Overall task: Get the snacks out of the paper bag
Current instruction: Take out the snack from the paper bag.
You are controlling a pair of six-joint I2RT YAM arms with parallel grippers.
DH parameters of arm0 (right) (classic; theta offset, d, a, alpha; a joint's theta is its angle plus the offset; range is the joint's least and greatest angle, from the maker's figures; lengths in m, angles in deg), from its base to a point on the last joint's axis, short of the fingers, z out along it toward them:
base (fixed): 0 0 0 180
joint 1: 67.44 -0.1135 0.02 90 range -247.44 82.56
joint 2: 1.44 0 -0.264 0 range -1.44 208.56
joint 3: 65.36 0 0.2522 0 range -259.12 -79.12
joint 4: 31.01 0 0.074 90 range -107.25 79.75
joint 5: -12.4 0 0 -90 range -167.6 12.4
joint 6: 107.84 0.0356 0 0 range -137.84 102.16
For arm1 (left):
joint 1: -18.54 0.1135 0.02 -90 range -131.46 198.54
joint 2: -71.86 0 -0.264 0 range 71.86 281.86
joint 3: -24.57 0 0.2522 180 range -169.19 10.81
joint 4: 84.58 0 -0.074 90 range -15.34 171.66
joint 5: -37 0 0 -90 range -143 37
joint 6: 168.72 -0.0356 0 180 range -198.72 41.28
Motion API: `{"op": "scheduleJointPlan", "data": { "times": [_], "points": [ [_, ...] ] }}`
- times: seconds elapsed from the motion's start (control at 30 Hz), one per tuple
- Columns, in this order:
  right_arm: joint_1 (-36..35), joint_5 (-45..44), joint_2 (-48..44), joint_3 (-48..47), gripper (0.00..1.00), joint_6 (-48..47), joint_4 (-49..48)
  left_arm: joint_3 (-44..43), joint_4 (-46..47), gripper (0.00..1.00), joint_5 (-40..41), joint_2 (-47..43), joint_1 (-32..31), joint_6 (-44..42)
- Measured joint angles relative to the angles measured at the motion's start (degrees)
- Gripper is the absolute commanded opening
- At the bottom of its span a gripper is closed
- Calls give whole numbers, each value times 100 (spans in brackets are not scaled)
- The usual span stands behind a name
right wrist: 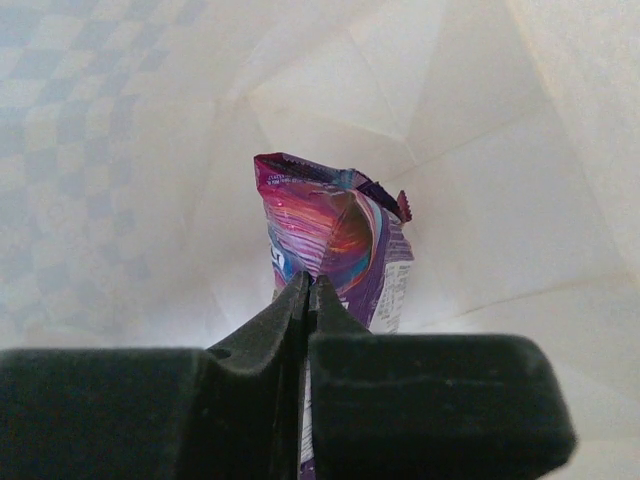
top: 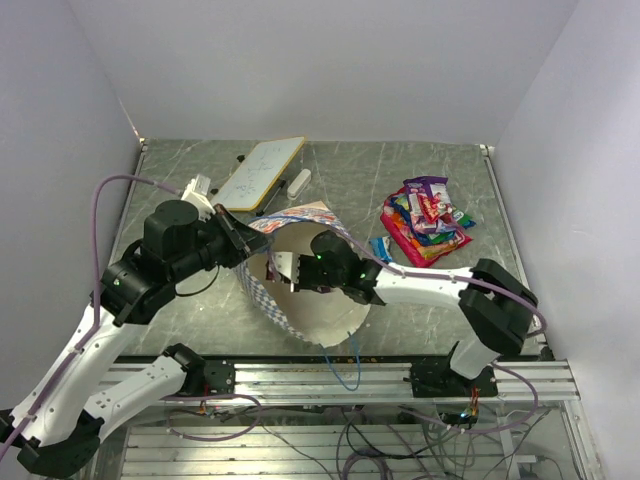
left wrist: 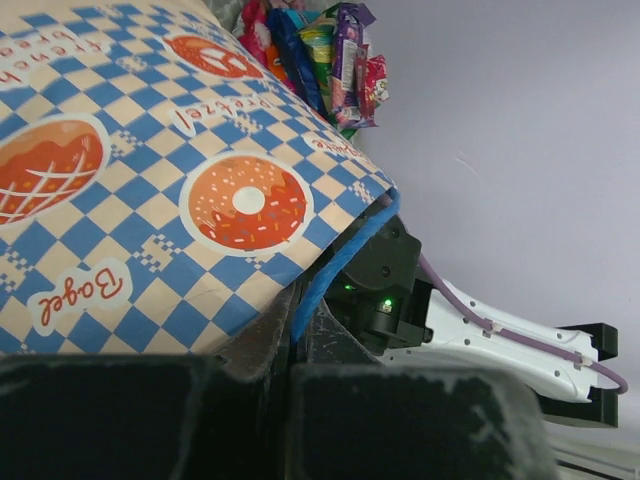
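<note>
The paper bag (top: 320, 315) is at the table's middle, its mouth held open. In the left wrist view its checkered band (left wrist: 150, 180) fills the left side. My left gripper (left wrist: 290, 335) is shut on the bag's blue string handle (left wrist: 340, 255) at the rim; it also shows in the top view (top: 238, 240). My right gripper (right wrist: 308, 285) reaches inside the bag and is shut on a purple packet (right wrist: 335, 235). From above, the right gripper (top: 292, 272) sits in the bag's mouth. A pile of snacks (top: 427, 218) lies on the table to the right.
A white board with wooden edge (top: 260, 172) and a small white block (top: 300, 181) lie at the back. A small blue packet (top: 380, 247) lies beside the pile. The snack pile also shows in the left wrist view (left wrist: 320, 50). Walls close three sides.
</note>
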Motion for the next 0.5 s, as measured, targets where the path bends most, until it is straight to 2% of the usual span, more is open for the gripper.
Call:
{"op": "scheduleJointPlan", "data": {
  "times": [0.3,0.5],
  "points": [
    [9,50,-1139,573,0,428,162,0,-319,7,0,103,-7,-181],
    [-146,50,-1250,507,0,518,212,0,-404,7,-2,61,-7,-173]
  ]
}}
